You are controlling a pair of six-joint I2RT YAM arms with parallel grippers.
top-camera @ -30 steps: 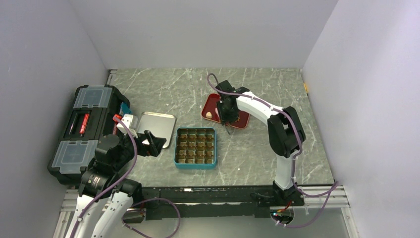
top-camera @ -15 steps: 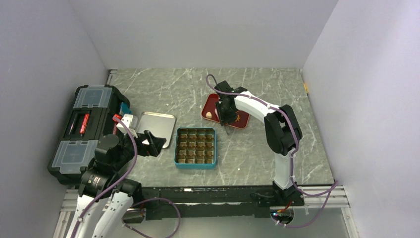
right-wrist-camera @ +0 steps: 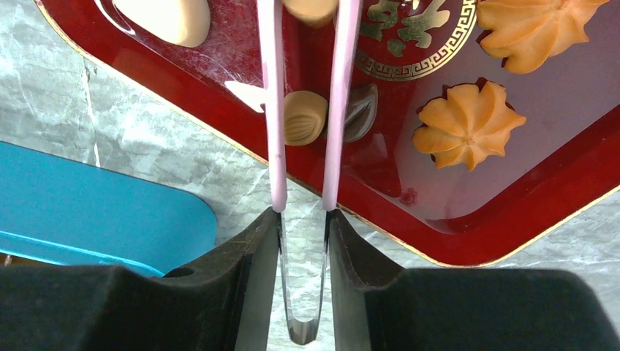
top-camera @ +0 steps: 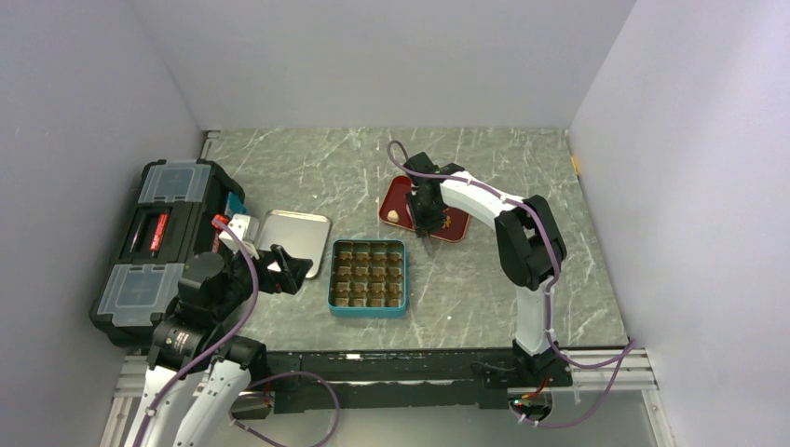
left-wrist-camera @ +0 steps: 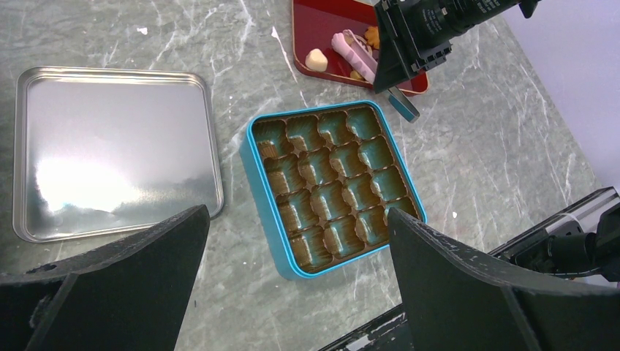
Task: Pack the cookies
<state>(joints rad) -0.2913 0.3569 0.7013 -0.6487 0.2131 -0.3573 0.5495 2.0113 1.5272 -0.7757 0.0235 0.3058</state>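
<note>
From the top: right arm stretched out, right claw tipped down over the tray, left claw spread wide near the lid. Left wrist looks into the tin and its brown cups. Right wrist, close up: claw clenched on pink tongs, their arms either side of a small tan cookie on the tray, orange cookies alongside.

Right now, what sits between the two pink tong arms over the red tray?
Right wrist view: a small tan oval cookie lying on the glossy red tray, plus another tan piece farther up.
</note>
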